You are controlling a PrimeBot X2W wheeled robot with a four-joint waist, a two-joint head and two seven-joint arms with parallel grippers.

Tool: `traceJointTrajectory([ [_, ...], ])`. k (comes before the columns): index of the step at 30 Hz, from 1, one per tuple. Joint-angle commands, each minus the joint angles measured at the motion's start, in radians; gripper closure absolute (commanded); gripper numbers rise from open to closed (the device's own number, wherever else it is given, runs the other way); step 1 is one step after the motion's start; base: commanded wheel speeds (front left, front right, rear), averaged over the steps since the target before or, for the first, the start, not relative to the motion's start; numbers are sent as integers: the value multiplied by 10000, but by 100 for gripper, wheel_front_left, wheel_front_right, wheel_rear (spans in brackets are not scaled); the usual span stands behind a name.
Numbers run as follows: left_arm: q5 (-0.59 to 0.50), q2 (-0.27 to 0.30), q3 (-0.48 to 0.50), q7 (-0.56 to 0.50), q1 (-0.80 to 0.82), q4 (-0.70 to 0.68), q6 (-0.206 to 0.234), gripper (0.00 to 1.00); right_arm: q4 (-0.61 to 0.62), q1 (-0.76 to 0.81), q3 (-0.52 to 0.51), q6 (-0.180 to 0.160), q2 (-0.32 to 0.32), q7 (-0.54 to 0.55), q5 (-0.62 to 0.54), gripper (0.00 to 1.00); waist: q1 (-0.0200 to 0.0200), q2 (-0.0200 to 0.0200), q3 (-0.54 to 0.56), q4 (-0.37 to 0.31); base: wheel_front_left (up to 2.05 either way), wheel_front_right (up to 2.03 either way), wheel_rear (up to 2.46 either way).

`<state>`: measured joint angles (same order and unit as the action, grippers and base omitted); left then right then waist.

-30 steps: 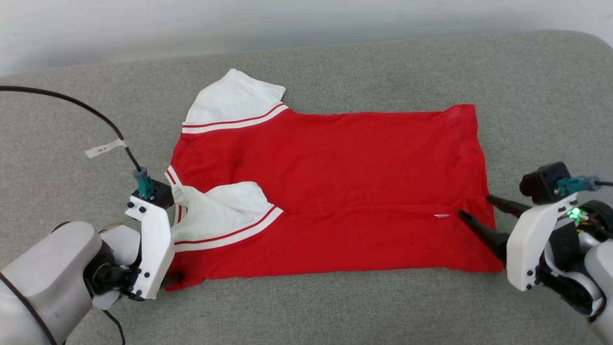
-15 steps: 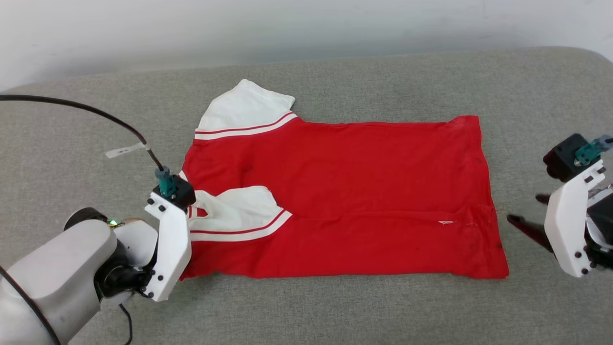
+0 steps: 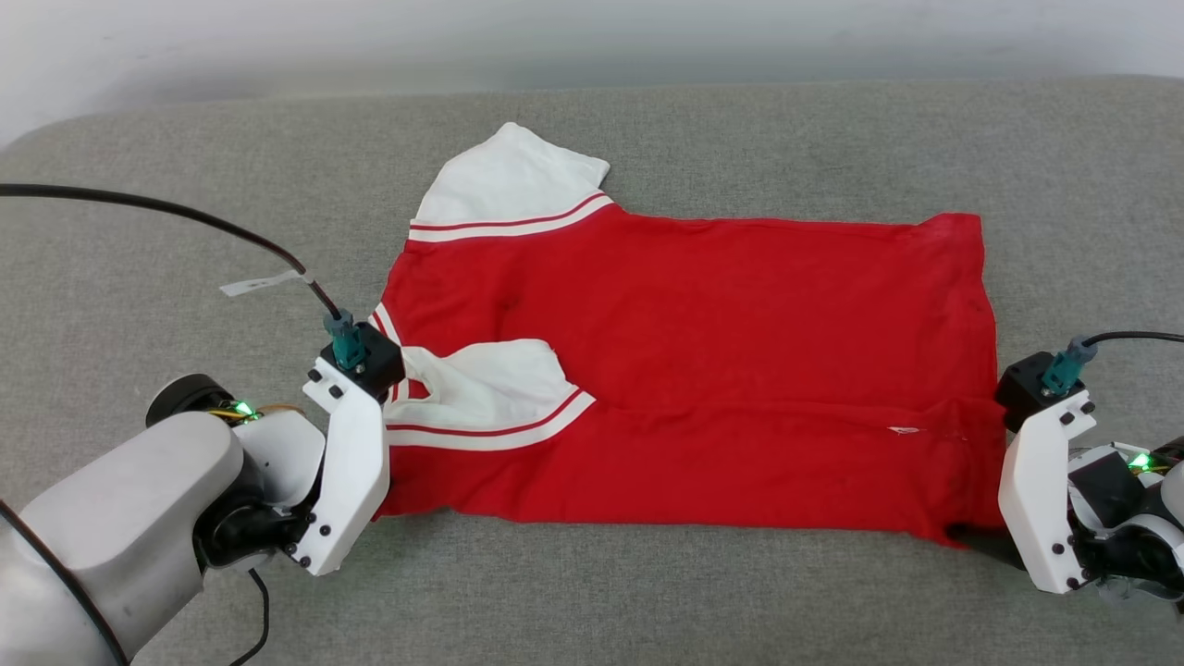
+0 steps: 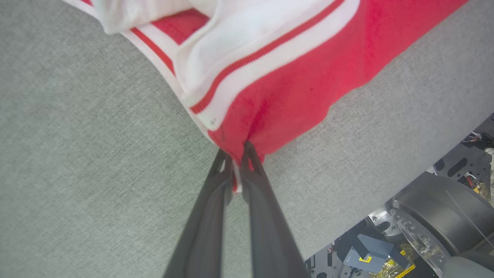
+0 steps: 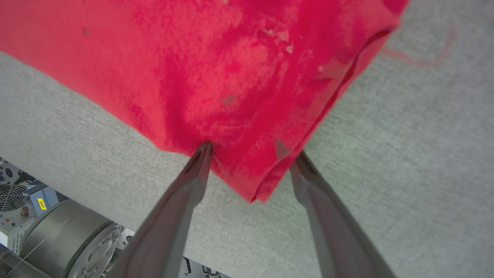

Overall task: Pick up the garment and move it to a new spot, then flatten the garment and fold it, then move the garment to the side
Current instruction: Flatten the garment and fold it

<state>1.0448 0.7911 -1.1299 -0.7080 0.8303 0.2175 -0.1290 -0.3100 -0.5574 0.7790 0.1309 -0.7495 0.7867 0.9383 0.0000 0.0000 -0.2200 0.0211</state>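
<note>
Lengthwise, the red T-shirt (image 3: 740,370) lies flat from 9 to 3 o'clock on the grey cushion (image 3: 166,231). The left gripper (image 4: 235,148) is pinched on its 7 o'clock corner. The right gripper (image 5: 252,148) stands wide, straddling the 5 o'clock hem corner, not yet closed.

Bare counter (image 3: 740,129) lay open behind the garment (image 3: 703,324) and well out to both sides, with room there for a pincer to pass. The garment covered the middle. A bare strip ran along the near edge, blocked at either end: the left pincer (image 4: 236,152) was pinched on one corner, and the right pincer (image 5: 252,148) stood wide astride the other. A black cable (image 3: 185,215) arched over the left side.
</note>
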Motion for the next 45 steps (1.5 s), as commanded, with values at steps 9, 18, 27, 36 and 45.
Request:
traceJointTrajectory([
  [9,148,85,-149,249,8,181,-5,100,-926,375,808,-2,930,-696,79,89,0,0,-113,-11,0,0,0],
  [18,541,422,-147,586,-473,348,-5,100,-430,73,598,-6,-30,-1652,515,100,0,0,445,-223,0,0,0],
  [27,921,1172,-344,739,-1429,-475,135,100,744,982,441,-6,-1166,-1976,1046,100,0,0,979,-343,0,0,0],
  [36,1208,1165,-522,1008,-2250,-840,524,100,824,1768,464,-6,-1099,-1746,1030,100,0,0,858,-387,0,0,0],
  [45,1105,954,-493,1205,-2188,-422,564,0,329,1852,146,-6,-601,-2209,815,0,0,0,889,-283,0,0,0],
])
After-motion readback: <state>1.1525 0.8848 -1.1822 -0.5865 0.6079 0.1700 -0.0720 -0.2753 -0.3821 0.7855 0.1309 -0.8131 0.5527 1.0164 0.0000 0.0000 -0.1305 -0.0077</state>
